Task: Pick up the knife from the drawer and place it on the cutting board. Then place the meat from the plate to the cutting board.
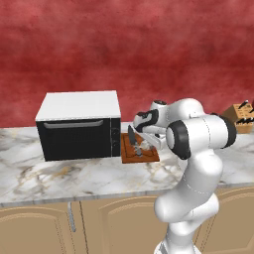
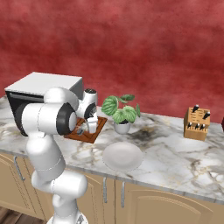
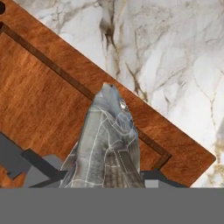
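We see the end effector (image 3: 107, 177) from its own hand camera, its two dark fingers nearly closed on the meat (image 3: 107, 140), a greyish fish-shaped lump held between them. The meat's long axis runs straight out along the fingers, away from the hand, with its narrower head end pointing forward and toward the far edge of the cutting board (image 3: 43, 100) below. The board, reddish-brown with a dark groove near its rim, lies directly under the end effector and spreads to the left of the meat; its near corner sits just to the right, and beyond it the marble table (image 3: 175, 52) shows. We judge that the coming move is a short lowering, since the meat already hangs over the board and not over the table. In the left base view the end effector (image 1: 140, 144) hovers over the board (image 1: 141, 156), and the knife (image 1: 131, 137) lies on that board beside the fingers, its long axis running along the board's length, away from the robot. In the right base view the emptied plate (image 2: 123, 155) rests well apart, to the right.
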### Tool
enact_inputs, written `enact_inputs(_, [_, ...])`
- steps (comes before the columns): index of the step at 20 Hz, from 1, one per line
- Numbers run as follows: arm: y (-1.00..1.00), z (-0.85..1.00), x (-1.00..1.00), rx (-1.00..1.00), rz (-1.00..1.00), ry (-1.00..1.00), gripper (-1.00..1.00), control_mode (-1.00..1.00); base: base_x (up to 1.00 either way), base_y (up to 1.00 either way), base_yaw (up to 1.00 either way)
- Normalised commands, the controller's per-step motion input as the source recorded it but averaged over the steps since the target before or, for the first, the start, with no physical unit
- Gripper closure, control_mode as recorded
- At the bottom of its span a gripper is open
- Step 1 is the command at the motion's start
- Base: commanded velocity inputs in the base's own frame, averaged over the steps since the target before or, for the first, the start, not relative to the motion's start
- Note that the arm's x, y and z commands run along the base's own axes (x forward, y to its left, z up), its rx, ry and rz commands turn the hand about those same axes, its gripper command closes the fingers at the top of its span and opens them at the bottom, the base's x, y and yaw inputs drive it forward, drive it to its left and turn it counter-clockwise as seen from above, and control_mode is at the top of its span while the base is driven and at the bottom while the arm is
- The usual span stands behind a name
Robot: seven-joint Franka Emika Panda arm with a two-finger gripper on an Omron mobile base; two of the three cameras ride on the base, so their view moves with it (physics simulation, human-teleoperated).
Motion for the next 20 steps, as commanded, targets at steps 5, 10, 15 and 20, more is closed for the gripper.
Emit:
enact_inputs(5, [0.05,-0.24,0.14,0.0,0.02,0.02,1.0,-1.0,0.0,0.0,0.0])
enact_inputs(10, [0.08,-0.24,0.09,-0.01,0.01,0.04,-1.0,-1.0,0.0,0.0,0.0])
enact_inputs(15, [0.0,-0.04,0.0,0.0,0.0,0.01,-1.0,-1.0,0.0,0.0,0.0])
enact_inputs(20, [0.0,0.1,-0.05,0.0,0.0,0.0,-1.0,-1.0,0.0,0.0,0.0])
